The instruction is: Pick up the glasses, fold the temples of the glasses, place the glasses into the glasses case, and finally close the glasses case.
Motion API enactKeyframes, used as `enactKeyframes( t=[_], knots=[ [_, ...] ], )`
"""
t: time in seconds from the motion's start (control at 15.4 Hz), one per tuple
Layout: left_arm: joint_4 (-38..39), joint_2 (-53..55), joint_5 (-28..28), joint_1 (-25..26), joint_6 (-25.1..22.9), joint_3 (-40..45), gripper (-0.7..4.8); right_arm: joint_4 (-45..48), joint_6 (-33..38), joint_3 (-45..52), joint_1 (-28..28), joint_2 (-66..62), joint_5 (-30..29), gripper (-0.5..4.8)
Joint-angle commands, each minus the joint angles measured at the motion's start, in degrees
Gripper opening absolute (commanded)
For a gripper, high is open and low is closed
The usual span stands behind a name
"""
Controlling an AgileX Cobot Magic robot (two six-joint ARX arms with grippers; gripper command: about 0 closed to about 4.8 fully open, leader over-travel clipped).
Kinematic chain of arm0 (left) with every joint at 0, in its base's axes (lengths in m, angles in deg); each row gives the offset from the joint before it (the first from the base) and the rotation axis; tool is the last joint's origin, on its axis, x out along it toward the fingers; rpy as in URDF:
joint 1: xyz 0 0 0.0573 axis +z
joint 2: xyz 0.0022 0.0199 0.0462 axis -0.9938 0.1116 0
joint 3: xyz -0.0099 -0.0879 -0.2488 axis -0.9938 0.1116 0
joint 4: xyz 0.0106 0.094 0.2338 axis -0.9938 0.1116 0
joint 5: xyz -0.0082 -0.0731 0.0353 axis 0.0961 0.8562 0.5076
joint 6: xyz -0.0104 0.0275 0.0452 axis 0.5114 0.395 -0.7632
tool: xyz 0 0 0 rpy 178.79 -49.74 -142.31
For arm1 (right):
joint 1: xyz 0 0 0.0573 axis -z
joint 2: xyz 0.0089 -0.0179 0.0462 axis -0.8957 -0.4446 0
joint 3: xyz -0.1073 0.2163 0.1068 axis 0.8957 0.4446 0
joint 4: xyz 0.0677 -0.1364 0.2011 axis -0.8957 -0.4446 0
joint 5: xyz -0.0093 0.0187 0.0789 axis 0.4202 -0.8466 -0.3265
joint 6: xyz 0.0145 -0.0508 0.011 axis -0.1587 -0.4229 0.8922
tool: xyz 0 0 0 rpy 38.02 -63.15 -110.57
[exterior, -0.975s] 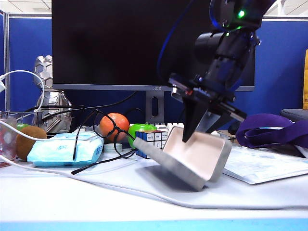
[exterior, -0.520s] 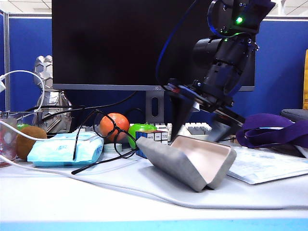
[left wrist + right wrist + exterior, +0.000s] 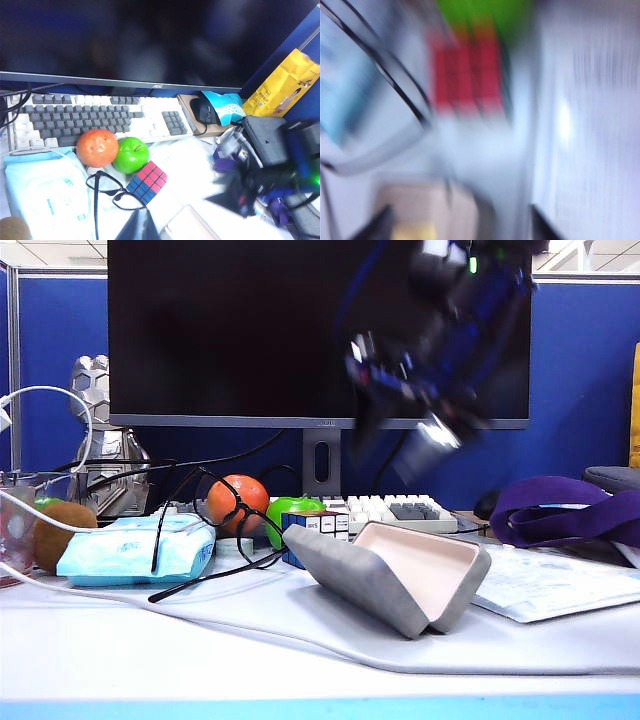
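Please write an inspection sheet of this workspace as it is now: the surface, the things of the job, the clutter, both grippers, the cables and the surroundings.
Surface: white table.
Job's things: thin black-framed glasses unfolded, leaning on the light-blue tissue pack; grey felt glasses case open, beige lining showing, a yellow patch seen inside.
Clutter: orange fruit, green apple, colour cube, brown kiwi, purple strap, papers.
Grippers: right gripper blurred, open, above the case, holding nothing; left gripper closed, empty, only dark tips at the wrist view's edge.
Cables: white cable across the table; black cables behind.
Surroundings: dark monitor, keyboard, blue partition.
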Motion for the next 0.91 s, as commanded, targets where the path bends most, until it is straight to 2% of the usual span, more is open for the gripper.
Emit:
enactKeyframes(
  t=[0.06, 0.58, 0.78, 0.91],
  knots=[
    [-0.7, -0.2, 0.4, -0.1, 0.0, -0.2, -0.05, 7.6, -3.0, -0.2, -1.1, -0.2, -1.8, 1.66],
    [-0.7, 0.1, 0.3, -0.1, 0.0, -0.2, -0.06, 14.6, -6.4, -0.2, -3.3, -1.0, -7.9, 1.66],
    [-0.9, 0.9, 0.3, -0.1, 0.0, -0.2, -0.06, 17.6, -7.4, -0.2, -5.6, -1.7, -7.5, 1.75],
    [-0.7, 1.0, 0.4, -0.1, 0.0, -0.2, -0.05, 21.5, -9.5, -0.2, -7.7, -3.4, -4.3, 1.92]
  ],
)
